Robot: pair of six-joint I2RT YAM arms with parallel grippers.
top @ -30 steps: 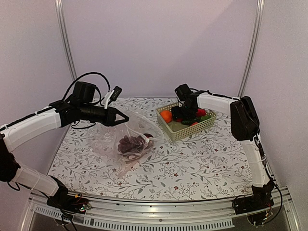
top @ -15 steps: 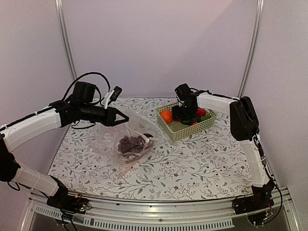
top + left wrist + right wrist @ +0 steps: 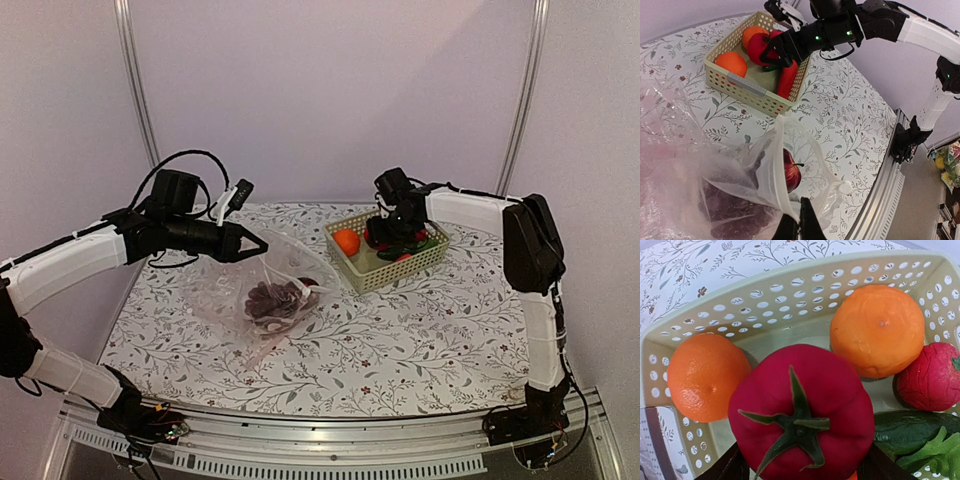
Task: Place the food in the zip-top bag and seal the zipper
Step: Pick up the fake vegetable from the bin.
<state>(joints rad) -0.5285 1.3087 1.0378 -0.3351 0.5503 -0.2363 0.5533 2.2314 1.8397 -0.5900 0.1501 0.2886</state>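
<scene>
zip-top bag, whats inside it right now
Through the clear zip-top bag a bunch of dark purple grapes and a red apple show. Crumpled plastic hides whatever might lie under the grapes.

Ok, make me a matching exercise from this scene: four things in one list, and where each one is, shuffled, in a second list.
Things:
1. grapes
2. tomato
3. orange
4. bag rim

Places:
a. lying in the basket
b. gripped in the right jaws
c. inside the bag
d. pinched in the left jaws

Pairs: 1-c, 2-b, 3-a, 4-d
</scene>
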